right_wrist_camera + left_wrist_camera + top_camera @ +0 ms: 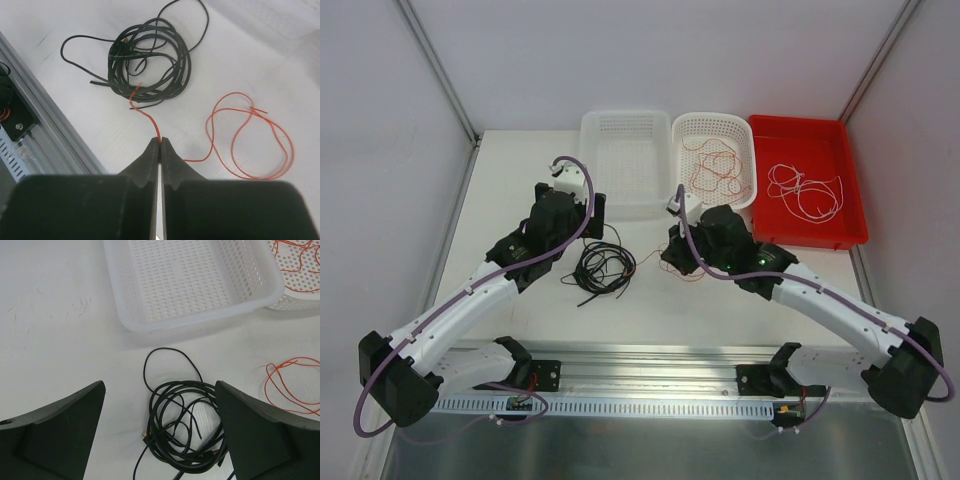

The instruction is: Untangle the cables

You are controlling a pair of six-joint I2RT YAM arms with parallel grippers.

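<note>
A coil of black cables [603,268] [182,425] [150,65] lies on the white table between the arms. A thin orange cable [240,135] [292,385] loops on the table to its right, and one strand runs into the black coil's edge. My right gripper [160,140] [670,262] is shut on that orange strand, well above the table. My left gripper [160,384] [590,228] hangs open behind and to the left of the black coil, its fingers wide apart and touching nothing.
An empty white basket [625,210] [200,320] stands behind the coil. Beside it is a second white basket [715,118] holding orange cables [718,165]. A red tray [855,200] at the back right holds white cables [805,190]. A metal rail [45,120] runs along the near edge.
</note>
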